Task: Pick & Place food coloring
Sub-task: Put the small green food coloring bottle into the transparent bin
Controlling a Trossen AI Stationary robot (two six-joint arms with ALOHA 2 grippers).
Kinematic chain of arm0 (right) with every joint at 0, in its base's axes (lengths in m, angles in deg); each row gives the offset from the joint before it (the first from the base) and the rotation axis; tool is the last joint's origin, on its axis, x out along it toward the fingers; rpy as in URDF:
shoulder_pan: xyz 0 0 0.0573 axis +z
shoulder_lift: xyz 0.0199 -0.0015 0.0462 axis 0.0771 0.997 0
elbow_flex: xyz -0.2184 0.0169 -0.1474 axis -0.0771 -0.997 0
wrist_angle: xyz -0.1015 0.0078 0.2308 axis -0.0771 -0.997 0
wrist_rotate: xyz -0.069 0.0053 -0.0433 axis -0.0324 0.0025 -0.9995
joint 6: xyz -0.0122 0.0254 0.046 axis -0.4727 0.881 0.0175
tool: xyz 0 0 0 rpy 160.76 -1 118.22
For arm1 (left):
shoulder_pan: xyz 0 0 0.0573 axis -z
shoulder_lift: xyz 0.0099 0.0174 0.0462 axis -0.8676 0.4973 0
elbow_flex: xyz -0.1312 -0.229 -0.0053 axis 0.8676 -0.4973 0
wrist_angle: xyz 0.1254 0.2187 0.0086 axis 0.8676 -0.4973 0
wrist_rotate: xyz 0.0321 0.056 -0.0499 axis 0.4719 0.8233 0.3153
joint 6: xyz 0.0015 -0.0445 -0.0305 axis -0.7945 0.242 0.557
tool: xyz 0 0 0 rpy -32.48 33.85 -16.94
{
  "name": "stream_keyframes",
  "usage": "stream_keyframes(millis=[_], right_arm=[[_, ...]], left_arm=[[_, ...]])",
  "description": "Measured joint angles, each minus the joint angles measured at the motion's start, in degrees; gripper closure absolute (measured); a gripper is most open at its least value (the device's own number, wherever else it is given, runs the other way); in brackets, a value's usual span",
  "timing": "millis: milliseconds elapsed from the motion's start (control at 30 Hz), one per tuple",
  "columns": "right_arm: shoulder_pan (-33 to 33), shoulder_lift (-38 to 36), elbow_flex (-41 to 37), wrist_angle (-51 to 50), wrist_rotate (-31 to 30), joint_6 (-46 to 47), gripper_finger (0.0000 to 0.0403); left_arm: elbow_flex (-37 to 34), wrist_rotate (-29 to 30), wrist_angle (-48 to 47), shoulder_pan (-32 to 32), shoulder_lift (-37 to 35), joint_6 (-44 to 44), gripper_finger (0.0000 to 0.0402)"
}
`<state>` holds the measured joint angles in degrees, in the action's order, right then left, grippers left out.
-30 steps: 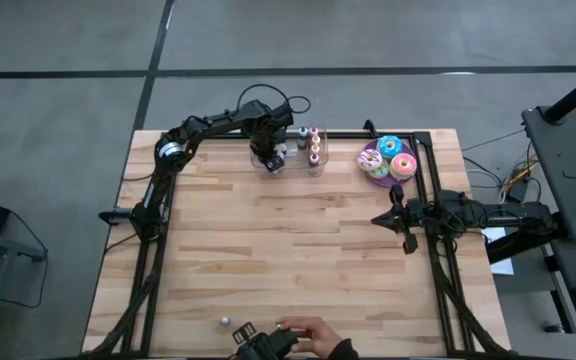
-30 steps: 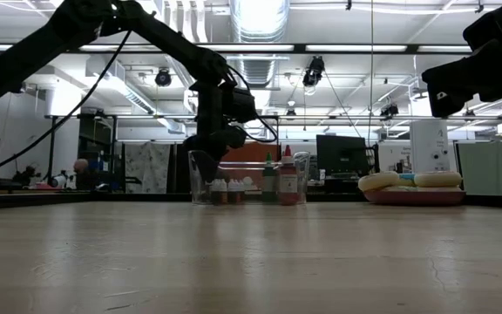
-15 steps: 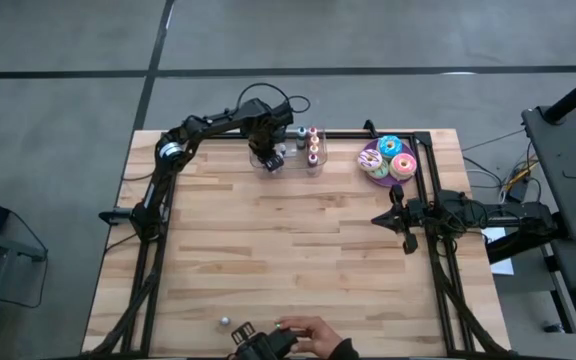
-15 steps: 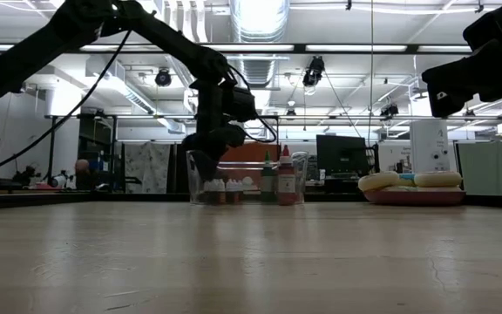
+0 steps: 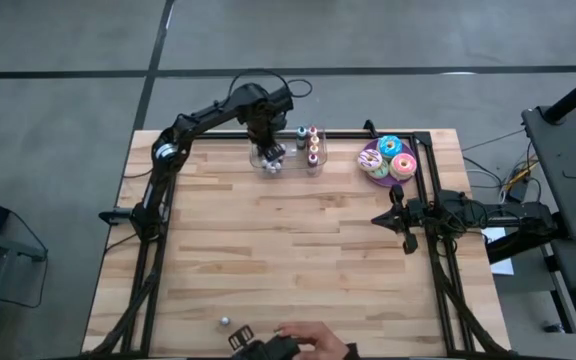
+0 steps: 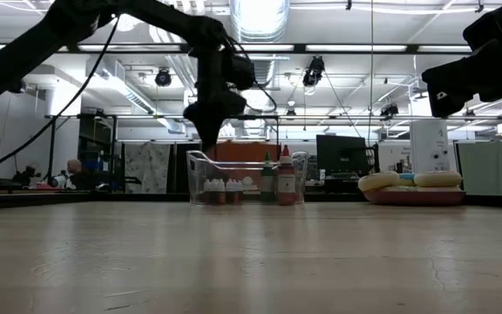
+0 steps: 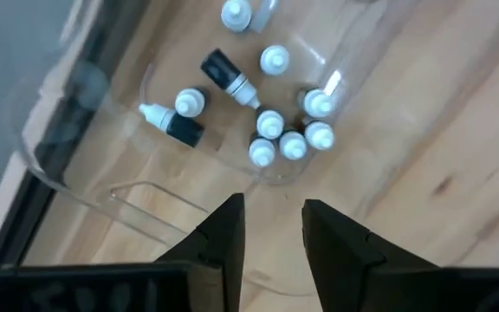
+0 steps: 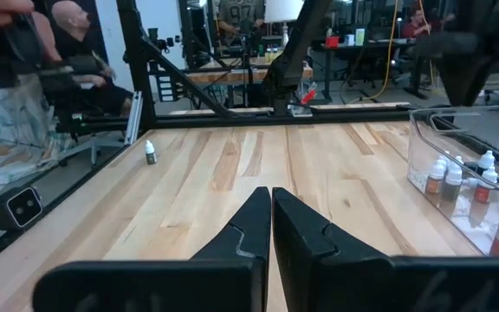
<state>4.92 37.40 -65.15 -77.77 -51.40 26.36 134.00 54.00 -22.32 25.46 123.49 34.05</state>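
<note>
A clear plastic box (image 5: 288, 160) stands at the table's far edge. In its right part the food coloring bottles (image 5: 313, 146) with coloured caps stand upright in a row. Several tiny white-capped bottles (image 7: 275, 130) sit in its left part, two of them lying on their sides. My left gripper (image 7: 271, 234) hangs above that left part (image 6: 209, 141), pointing down, open, with nothing between its fingers. My right gripper (image 8: 271, 217) rests shut and level at the table's right edge (image 5: 388, 217).
A purple plate of frosted doughnuts (image 5: 388, 160) sits right of the box. One tiny bottle (image 5: 225, 322) stands alone near the table's front edge, beside a person's hand (image 5: 303, 345). Bare wood lies across the middle of the table.
My left gripper has risen straight up out of the clear box and now hangs above its rim. The bottles in the box have stayed where they were.
</note>
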Motion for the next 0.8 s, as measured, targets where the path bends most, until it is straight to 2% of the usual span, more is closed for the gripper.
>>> stream_keyframes(millis=[800], right_arm=[[0.0,0.0,0.0,0.0,0.0,0.0,0.0394]], left_arm=[[-2.7,-0.3,0.5,11.5,-4.0,-2.7,0.0312]])
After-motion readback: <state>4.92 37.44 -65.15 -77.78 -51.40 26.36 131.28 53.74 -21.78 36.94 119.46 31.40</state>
